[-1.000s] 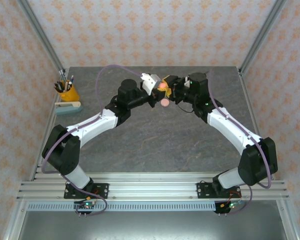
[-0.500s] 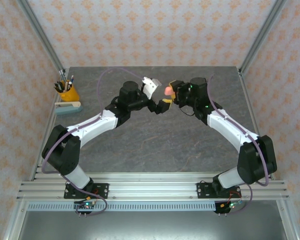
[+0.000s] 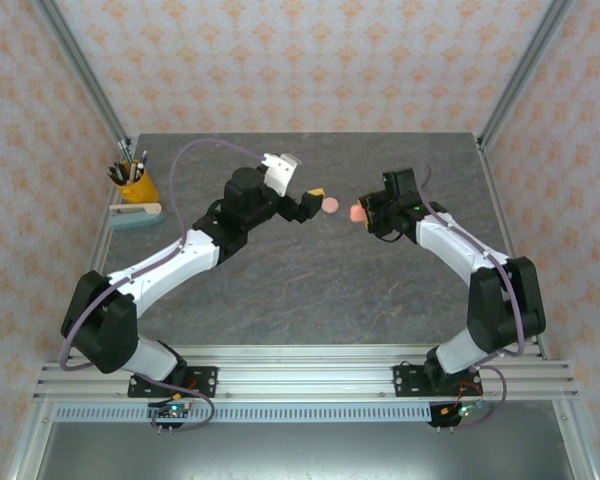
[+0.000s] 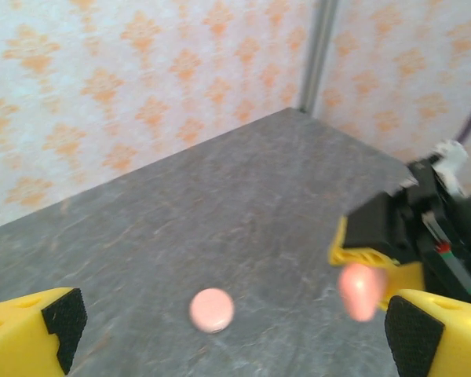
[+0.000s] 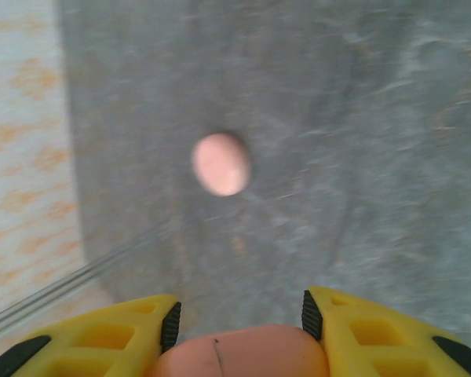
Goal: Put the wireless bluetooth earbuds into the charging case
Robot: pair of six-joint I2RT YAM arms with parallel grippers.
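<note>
Right gripper (image 5: 239, 314) pinches a pink charging case (image 5: 239, 352) between its yellow pads. Ahead of it a second pink case (image 3: 330, 205) lies loose on the table (image 3: 310, 290). It reads nearly round, no clear long axis. Left gripper (image 3: 312, 199), jaws spread wide, hovers well above the table, so it is the free one. Whether earbuds sit inside either case, cannot tell. Bare slab all round, far edge well apart.
</note>
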